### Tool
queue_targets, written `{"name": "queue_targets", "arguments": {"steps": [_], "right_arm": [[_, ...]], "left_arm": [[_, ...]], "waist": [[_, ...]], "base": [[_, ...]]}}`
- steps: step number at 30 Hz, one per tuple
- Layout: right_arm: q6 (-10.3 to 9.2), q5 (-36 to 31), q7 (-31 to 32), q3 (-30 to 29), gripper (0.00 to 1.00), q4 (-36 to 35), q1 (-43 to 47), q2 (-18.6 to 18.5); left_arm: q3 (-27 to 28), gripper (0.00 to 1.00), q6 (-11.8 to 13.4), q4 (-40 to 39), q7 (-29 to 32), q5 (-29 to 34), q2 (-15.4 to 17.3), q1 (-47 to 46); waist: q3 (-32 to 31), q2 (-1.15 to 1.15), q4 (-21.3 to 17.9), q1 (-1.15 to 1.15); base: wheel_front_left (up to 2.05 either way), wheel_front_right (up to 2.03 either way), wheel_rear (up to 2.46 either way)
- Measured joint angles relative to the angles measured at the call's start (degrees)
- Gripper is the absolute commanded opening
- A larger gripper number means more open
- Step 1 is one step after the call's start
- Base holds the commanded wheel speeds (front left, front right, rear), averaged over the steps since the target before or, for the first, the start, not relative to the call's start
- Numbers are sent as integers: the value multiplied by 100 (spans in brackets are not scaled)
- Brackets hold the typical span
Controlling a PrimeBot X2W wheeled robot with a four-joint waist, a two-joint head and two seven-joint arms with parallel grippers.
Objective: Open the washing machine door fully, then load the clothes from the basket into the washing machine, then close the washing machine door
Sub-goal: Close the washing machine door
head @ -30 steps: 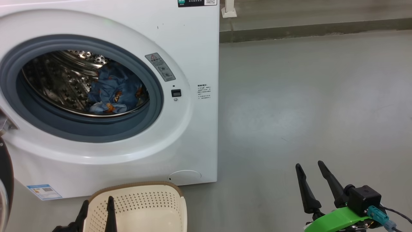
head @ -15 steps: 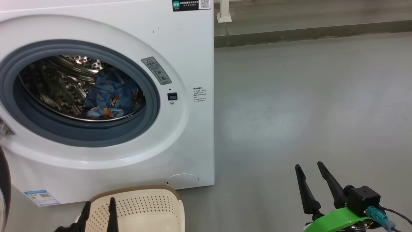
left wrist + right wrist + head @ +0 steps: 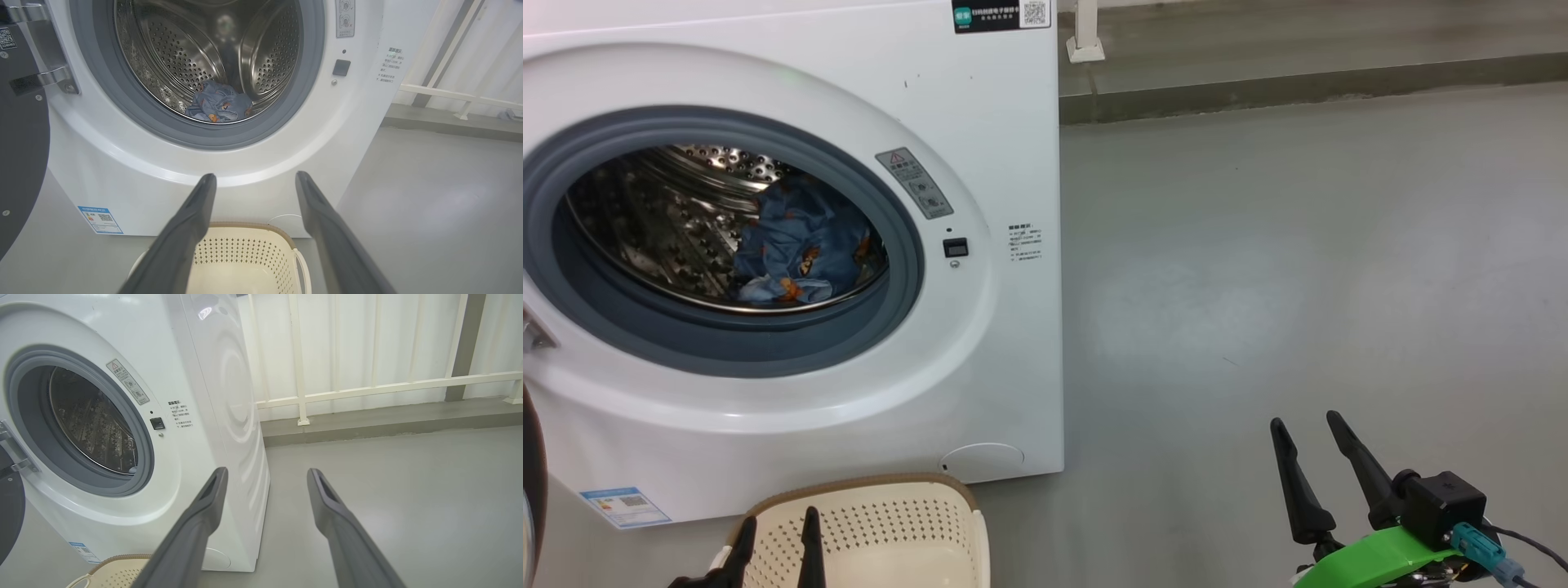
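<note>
Washing machine (image 3: 996, 163): door (image 3: 20, 143) swung open, hinged at left. Drum (image 3: 265, 53): clothes (image 3: 792, 253) lie bunched at btm, near the front lip. Basket (image 3: 866, 483) stands on floor (image 3: 1298, 245) just in front of machine, below the opening; perforated inner wall in view. Left gripper (image 3: 778, 518) hangs over basket, fingers wide apart, nothing held. Right gripper (image 3: 1304, 419) sits over floor, well to the right of machine, also wide, nothing held. Floor: smooth grey. Behind: low kerb & white railing (image 3: 367, 388).
</note>
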Motion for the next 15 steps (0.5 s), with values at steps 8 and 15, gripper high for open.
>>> {"name": "queue_targets", "arguments": {"steps": [8, 15], "right_arm": [[0, 0, 0, 13, 100, -5, 0, 0], [0, 0, 0, 22, 100, -5, 0, 0]], "left_arm": [[-1, 100, -21, -1, 0, 4, 0, -1], [21, 100, -62, -3, 0, 4, 0, -1]], "waist": [[23, 0, 25, 0], [36, 0, 44, 0]], "base": [[0, 0, 0], [0, 0, 0]]}}
